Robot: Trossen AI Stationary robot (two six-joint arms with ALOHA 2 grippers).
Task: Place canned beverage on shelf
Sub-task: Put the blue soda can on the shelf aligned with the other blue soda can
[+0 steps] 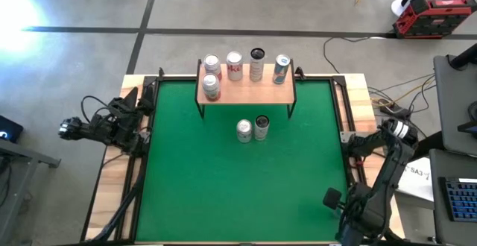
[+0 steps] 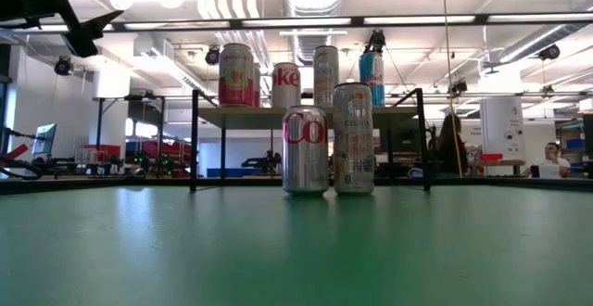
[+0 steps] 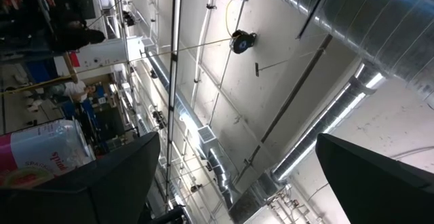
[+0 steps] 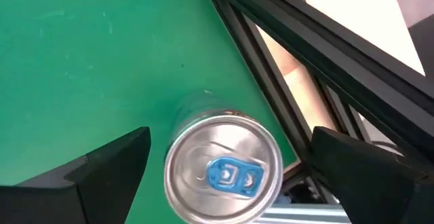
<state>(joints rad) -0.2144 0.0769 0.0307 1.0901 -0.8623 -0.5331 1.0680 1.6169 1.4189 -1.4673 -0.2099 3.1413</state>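
Observation:
The shelf (image 1: pixel 246 89), a light-wood board on thin black legs, stands at the far edge of the green mat (image 1: pixel 223 194) with several cans on it. Two more cans (image 1: pixel 244 130) (image 1: pixel 261 127) stand upright on the mat just in front of it. In the right wrist view, a silver can with a blue tab (image 4: pixel 224 173) stands upright on the mat by the table's right frame. My right gripper (image 4: pixel 230 139) hangs open above it, pointing down, one finger on either side. The right arm (image 1: pixel 365 201) hides this can in the high view. My left gripper (image 3: pixel 234 142) rests open at the table's left edge, pointing up.
The black frame rails (image 4: pixel 305 27) and the bare wood border run close beside the blue-tab can. A wide stretch of mat (image 2: pixel 278 250) lies between the near edge and the two standing cans (image 2: pixel 305 148) (image 2: pixel 353 139). A pink-labelled can (image 3: pixel 41 156) shows in the left wrist view.

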